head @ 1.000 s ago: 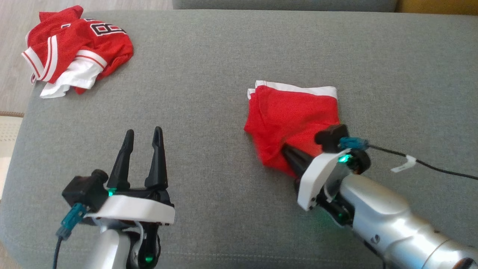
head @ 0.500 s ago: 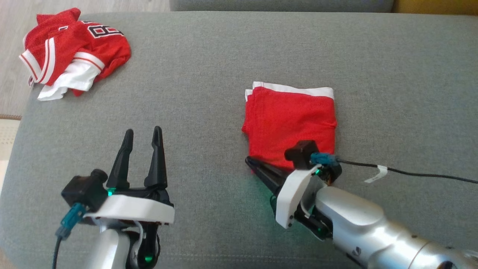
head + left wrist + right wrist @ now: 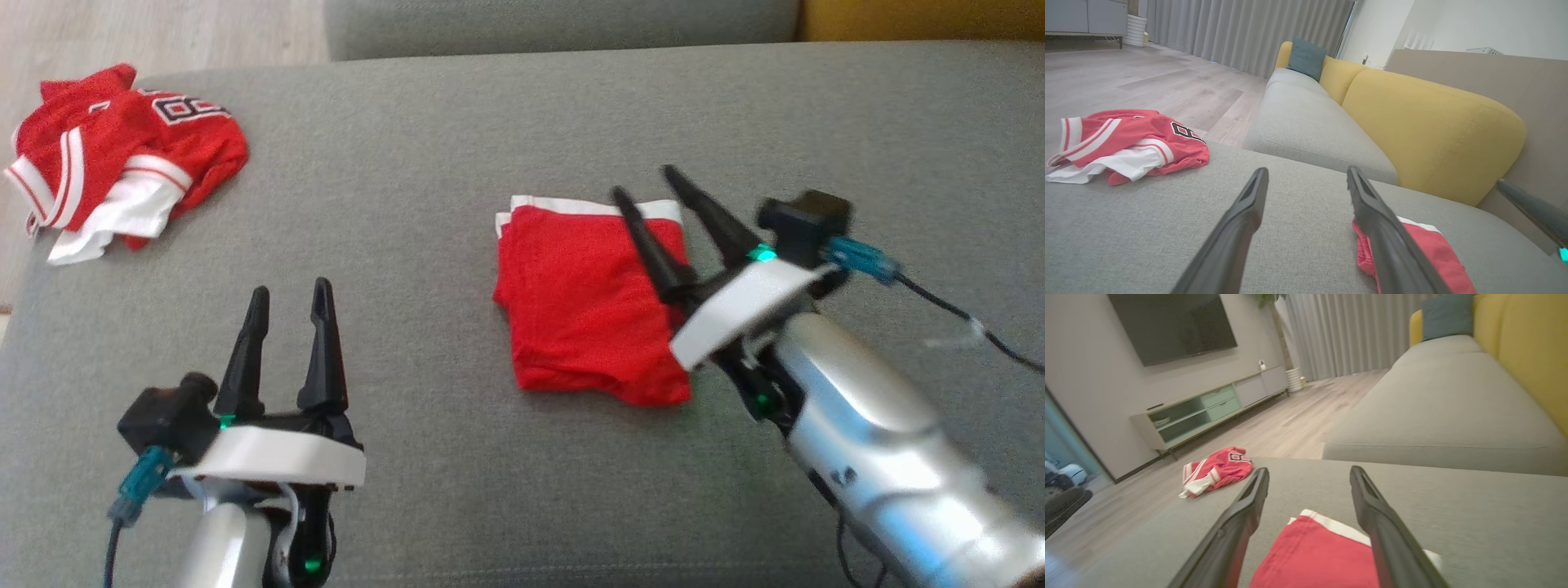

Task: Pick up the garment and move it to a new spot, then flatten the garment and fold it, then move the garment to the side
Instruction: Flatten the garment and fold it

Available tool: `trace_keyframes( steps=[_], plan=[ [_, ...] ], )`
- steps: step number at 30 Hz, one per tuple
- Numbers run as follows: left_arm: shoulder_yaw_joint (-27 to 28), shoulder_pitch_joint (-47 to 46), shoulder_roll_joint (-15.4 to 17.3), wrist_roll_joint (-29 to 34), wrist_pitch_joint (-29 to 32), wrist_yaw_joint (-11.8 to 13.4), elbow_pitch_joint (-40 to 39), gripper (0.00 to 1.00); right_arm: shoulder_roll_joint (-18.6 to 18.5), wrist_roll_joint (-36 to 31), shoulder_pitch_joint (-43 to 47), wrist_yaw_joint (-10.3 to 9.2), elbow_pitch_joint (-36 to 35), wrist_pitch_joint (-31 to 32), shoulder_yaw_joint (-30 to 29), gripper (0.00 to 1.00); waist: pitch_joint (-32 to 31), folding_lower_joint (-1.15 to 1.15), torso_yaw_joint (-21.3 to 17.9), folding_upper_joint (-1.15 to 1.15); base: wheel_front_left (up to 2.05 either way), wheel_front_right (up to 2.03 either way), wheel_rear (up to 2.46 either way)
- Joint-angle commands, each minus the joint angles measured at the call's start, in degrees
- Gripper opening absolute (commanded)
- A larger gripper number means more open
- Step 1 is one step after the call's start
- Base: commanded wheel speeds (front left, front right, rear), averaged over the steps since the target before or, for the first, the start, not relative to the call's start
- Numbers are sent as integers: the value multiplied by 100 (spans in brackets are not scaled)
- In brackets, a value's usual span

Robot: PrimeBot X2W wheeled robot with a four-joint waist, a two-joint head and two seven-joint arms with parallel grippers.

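The garment [image 3: 584, 314] is a red piece with a white band, lying folded in a neat rectangle on the grey sofa seat [image 3: 457, 163]. My right gripper [image 3: 642, 181] is open over the garment's right side, fingers pointing toward the far edge, with nothing between them. The right wrist view shows the right gripper [image 3: 1309, 471] spread above the garment [image 3: 1318, 555]. My left gripper [image 3: 291, 286] stands open and empty at the lower left, well apart from the garment. In the left wrist view the left gripper [image 3: 1307, 171] has the garment [image 3: 1429, 249] behind its right finger.
A crumpled red and white numbered jersey [image 3: 122, 163] lies at the seat's far left corner, near the edge over the wooden floor [image 3: 163, 33]. A second grey seat cushion [image 3: 563, 24] and a yellow backrest [image 3: 1433, 134] lie beyond. A black cable [image 3: 955, 314] trails from my right wrist.
My right gripper let go of the garment's near edge, opened, and lifted up and right over it. The garment now lies flat and folded. The camera shifted; the left arm held still.
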Motion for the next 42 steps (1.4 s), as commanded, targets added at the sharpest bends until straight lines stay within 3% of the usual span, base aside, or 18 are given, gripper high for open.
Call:
trace_keyframes(
  steps=[1,8,15,24,42],
  plan=[
    [218,-71,70,63,-35,22,-162,100,36,-208,313,-5,-204,-65,-256,100,-81,0,-85,0,0,0,0],
    [221,241,45,406,-35,75,-39,100,376,-1820,1595,-5,-928,-66,-2391,100,-401,0,-316,0,0,0,0],
    [248,712,-39,522,-35,98,9,100,820,-3016,2635,-5,-1584,-66,-3614,100,-654,0,-390,0,0,0,0],
    [368,859,-100,608,-35,75,49,100,977,-3467,3168,-5,-1920,-12,-3878,100,-722,0,-390,0,0,0,0],
    [466,854,-136,680,-35,21,125,100,987,-3378,3180,-5,-1956,43,-3808,100,-747,0,-366,0,0,0,0]
  ],
)
